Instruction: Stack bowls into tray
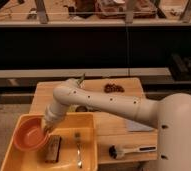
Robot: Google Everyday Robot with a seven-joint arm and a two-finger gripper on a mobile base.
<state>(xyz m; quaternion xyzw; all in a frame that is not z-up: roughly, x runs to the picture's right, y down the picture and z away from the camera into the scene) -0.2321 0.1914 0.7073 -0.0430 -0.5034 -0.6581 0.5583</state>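
- Currently the orange-red bowl [29, 136] sits low over the far-left corner of the yellow tray [90, 150], just left of a dark block [52, 148] and a fork [78, 149] lying inside.
- Gripper [47, 128] is at the bowl's right rim and looks clamped onto it.
- Judgement: bowl is light, rigid, likely smooth plastic, so a rim pinch can slip or let it swing.
- Best hold is the plain rim, one pad inside and one outside.
- Shallow walls mean it should settle flat once freed, though no other bowl is visible to stack on.
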